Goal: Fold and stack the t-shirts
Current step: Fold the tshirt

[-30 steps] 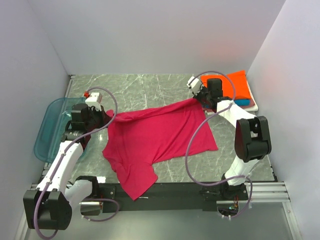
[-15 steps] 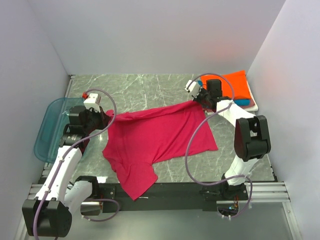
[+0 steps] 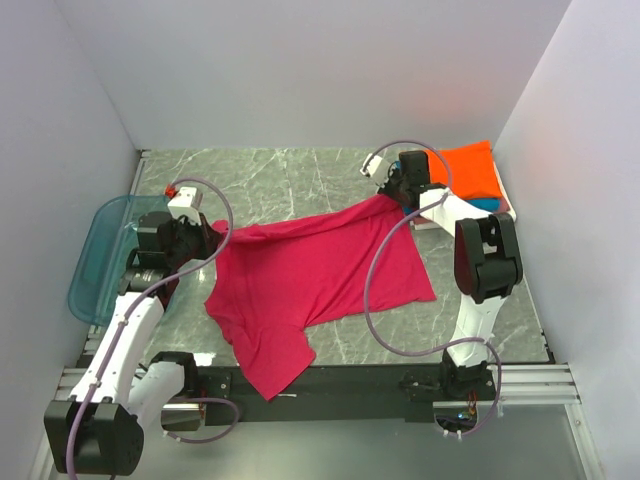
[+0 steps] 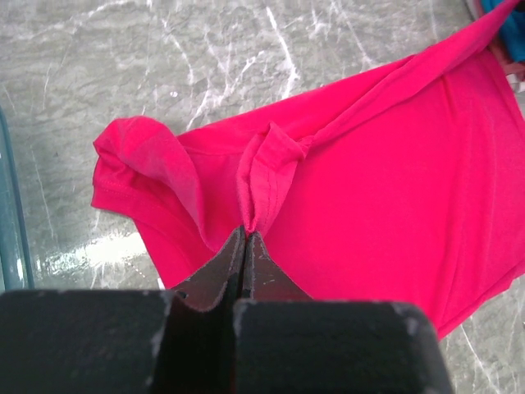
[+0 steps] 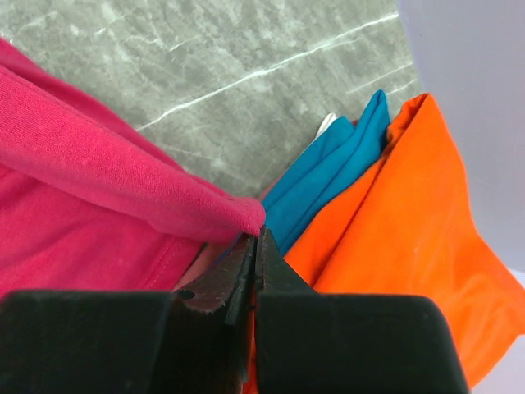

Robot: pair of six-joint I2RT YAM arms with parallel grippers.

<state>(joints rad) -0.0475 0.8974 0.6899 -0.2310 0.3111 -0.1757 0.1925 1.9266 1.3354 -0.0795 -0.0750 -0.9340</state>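
Table (image 3: 290, 175) bare along the far edge; shirt (image 3: 310, 270) covers the middle, tray (image 3: 95, 250) the left edge, stack (image 3: 475, 170) (orange-topped) the far-right corner.

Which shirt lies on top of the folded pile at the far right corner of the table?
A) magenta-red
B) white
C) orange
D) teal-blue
C: the orange shirt tops the pile, with the teal-blue shirt peeking out beneath it, while the magenta-red shirt lies spread out mid-table.
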